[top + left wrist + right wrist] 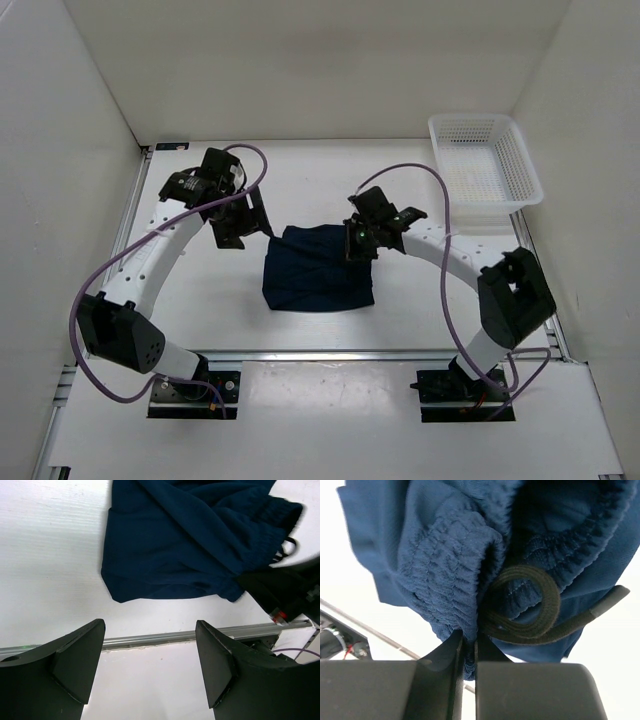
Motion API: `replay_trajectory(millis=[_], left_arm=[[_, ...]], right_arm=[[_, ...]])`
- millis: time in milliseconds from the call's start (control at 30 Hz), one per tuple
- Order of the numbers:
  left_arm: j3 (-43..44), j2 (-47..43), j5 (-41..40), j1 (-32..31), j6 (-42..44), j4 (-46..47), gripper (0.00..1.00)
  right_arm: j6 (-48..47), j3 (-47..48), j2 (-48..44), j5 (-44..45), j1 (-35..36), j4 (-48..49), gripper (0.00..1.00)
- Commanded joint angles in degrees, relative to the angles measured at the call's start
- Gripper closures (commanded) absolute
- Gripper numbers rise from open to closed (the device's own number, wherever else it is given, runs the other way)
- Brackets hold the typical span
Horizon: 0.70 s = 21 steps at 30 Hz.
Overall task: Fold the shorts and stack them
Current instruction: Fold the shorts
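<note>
On my right wrist view, the right end effector [469, 641] fills the bottom of the frame. Its fingers are pressed almost together, with only a thin slit between them, and they pinch a gathered ridge of the elastic waistband of the shorts [450, 555]. A dark flat drawstring [525, 605] curls in a loop just right of that pinch and lies against the cloth.

On my left wrist view, the left end effector [150, 630] is spread wide, one finger at lower left and one at lower right. Nothing is between them but bare desk and a metal rail [150, 639]. The shorts [175, 540] lie in the upper half of that frame, apart from both fingers.

From the overhead camera, the shorts [318, 270] sit as a dark, roughly square bundle on the white desk [200, 300], at the centre of the frame. The right end effector [360, 243] is on their upper right corner. The left end effector [232, 232] is just beside their upper left corner. A white mesh basket [485, 160] stands at the upper right, well apart from the cloth.
</note>
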Motion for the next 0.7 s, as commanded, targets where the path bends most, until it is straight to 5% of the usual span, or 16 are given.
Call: replay_trajectory(millis=[0, 233, 500, 533, 567, 600, 633, 667], left_arm=[[-0.4, -2.9, 0.3, 1.3, 1.7, 0.9, 0.16], [-3.6, -3.4, 1.0, 1.8, 2.7, 1.5, 0.19], [-5.1, -1.7, 3.0, 0.3, 3.3, 3.4, 0.19], [-5.1, -1.7, 3.0, -0.2, 3.3, 4.0, 0.19], [-5.8, -1.1, 3.0, -0.2, 3.3, 4.0, 0.19], [-6.4, -1.1, 3.0, -0.2, 3.3, 4.0, 0.19], [-7.1, -1.1, 3.0, -0.8, 3.3, 4.5, 0.19], [-7.1, -1.1, 3.0, -0.8, 3.3, 4.6, 0.19]], right_arm=[[-1.7, 5.7, -7.1, 4.4, 1.1, -3.7, 1.0], [-1.7, 8.2, -10.3, 6.3, 1.1, -10.6, 1.0], [3.1, -2.1, -10.3, 20.3, -2.8, -10.0, 1.0], [4.1, -3.1, -10.3, 21.2, -3.5, -9.3, 0.93], [4.1, -3.9, -10.3, 22.1, -4.3, -9.2, 0.66], [4.1, -4.4, -9.7, 22.1, -5.0, -9.2, 0.53], [4.1, -4.4, -9.7, 22.1, -5.0, -9.8, 0.24], [4.1, -4.4, -9.7, 22.1, -5.0, -10.4, 0.17]])
